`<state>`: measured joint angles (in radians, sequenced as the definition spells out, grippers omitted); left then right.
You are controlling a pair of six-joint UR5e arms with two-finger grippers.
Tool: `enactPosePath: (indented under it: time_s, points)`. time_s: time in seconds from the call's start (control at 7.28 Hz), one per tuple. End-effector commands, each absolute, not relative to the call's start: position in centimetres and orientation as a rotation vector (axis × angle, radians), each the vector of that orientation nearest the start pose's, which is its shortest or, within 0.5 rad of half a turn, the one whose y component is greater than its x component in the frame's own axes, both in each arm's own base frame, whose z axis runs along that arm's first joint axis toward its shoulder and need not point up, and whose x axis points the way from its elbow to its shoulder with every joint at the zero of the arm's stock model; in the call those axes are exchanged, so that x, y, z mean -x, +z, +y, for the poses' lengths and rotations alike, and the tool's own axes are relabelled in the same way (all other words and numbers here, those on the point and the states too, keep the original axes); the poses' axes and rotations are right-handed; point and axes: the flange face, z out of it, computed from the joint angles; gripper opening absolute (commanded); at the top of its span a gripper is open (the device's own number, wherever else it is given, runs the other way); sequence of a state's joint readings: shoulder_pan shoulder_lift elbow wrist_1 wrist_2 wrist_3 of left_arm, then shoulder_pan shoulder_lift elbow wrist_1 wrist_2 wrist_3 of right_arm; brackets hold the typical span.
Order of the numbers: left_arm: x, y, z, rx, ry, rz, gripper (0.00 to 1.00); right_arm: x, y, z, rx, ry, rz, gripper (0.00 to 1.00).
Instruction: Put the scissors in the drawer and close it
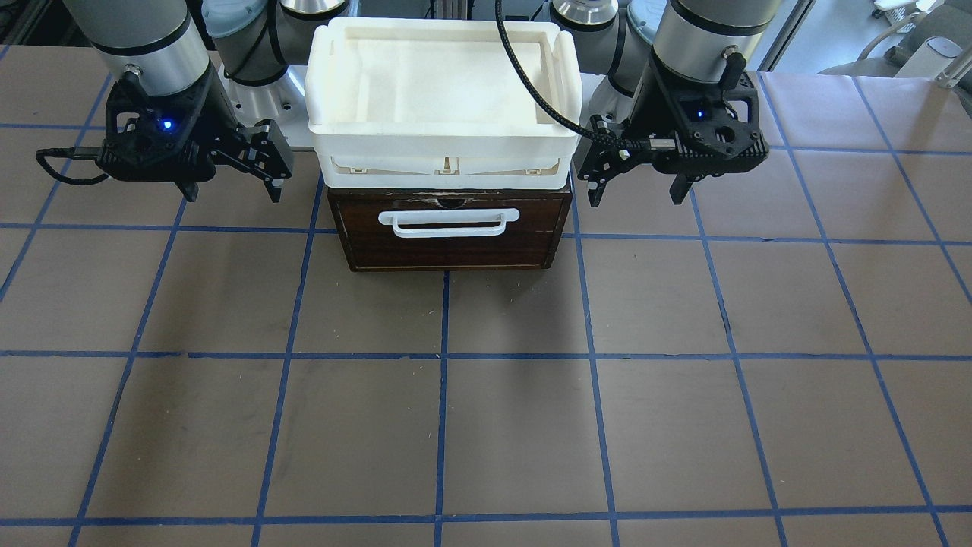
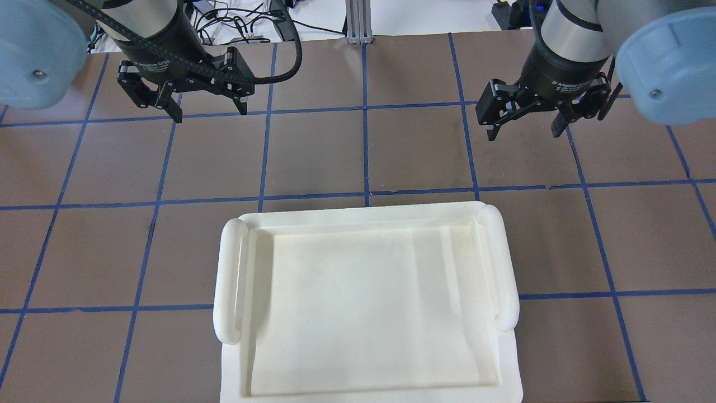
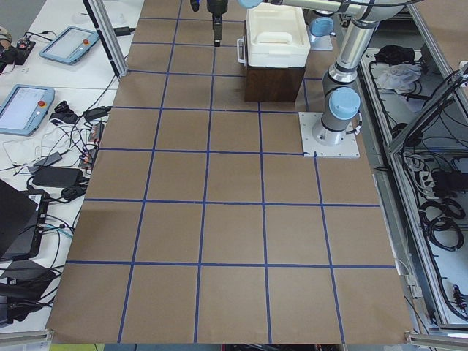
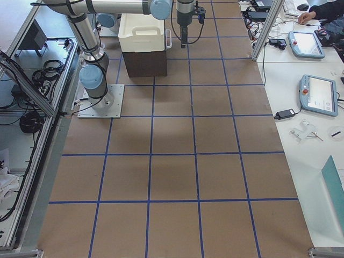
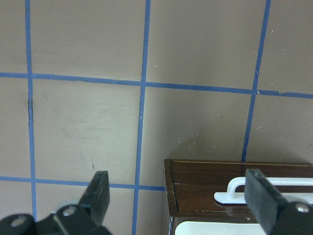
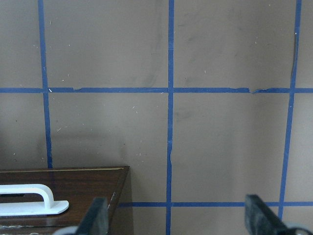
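The scissors show in no view. The drawer point(image 1: 448, 247) has a dark brown front with a white bar handle point(image 1: 448, 222). It sits shut, flush in the dark brown cabinet at the table's robot side. Its front also shows in the left wrist view point(image 5: 205, 188) and the right wrist view point(image 6: 73, 183). My left gripper point(image 1: 636, 197) point(image 2: 211, 114) point(image 5: 178, 188) hangs open and empty beside the cabinet. My right gripper point(image 1: 231, 194) point(image 2: 523, 133) point(image 6: 176, 210) hangs open and empty on the cabinet's other side.
A white plastic tray point(image 1: 444, 156) point(image 2: 229, 280) sits on top of the cabinet and holds nothing. The brown table has a blue tape grid. A side table with tablets point(image 3: 25, 106) point(image 4: 320, 94) and cables runs along the table's side opposite the robot.
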<state>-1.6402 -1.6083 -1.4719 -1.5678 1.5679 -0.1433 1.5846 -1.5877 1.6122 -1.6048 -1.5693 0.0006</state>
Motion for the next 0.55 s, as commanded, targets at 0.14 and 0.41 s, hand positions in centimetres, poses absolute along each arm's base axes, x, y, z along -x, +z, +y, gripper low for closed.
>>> enactPosePath:
  time_s: [0.14,0.41]
  points:
    - [16.84,51.94,-50.04,0.109,-0.098,3.146,1.0,-14.0,47.91,-48.36,0.024,-0.014,3.141,1.0]
    - [16.85,51.75,-49.97,0.111,-0.096,3.148,1.0,-14.0,47.9,-48.35,0.024,-0.012,3.141,1.0]
